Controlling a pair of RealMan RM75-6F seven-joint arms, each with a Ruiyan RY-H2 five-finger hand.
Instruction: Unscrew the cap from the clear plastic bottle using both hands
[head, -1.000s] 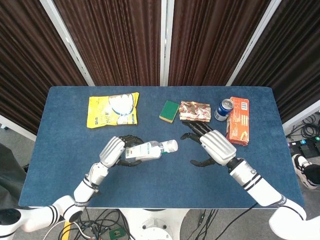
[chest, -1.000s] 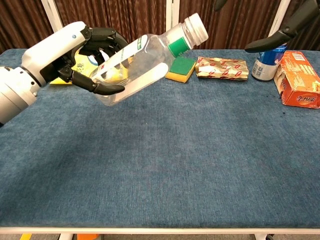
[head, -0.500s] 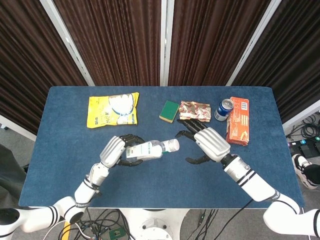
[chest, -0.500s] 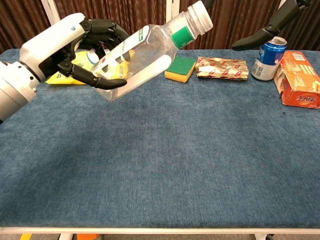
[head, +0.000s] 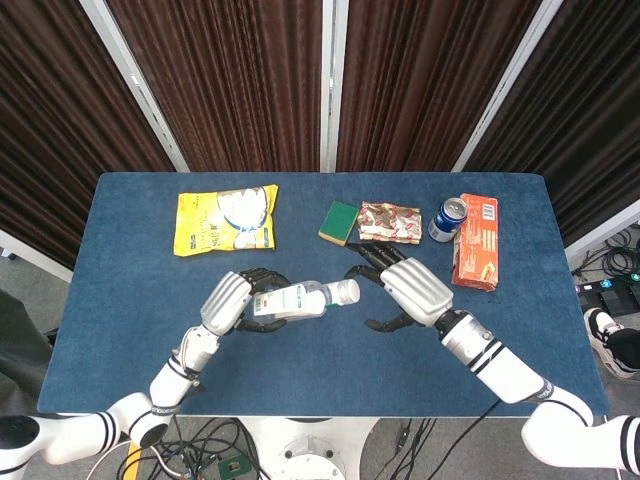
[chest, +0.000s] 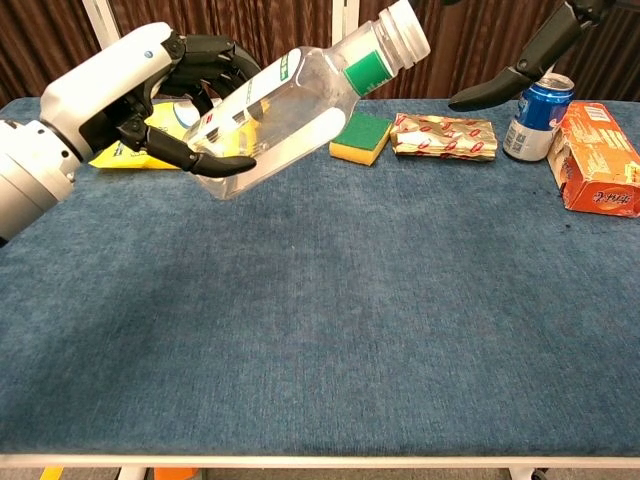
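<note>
the left hand (chest: 140, 95) grips the clear bottle (chest: 290, 105) above the blue table (chest: 330, 330), tilted, its white cap (chest: 403, 36) up and to the right. one dark finger (chest: 505, 80) of the right hand shows near a blue can (chest: 530, 118). behind lie a sponge (chest: 362, 137), a wrapped pack (chest: 444, 137) and an orange box (chest: 600, 158).

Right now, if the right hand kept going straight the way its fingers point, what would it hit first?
Probably the cap of the bottle held by the left hand. The right hand is open, fingers aimed toward it with nothing between, though depth is hard to judge.
</note>
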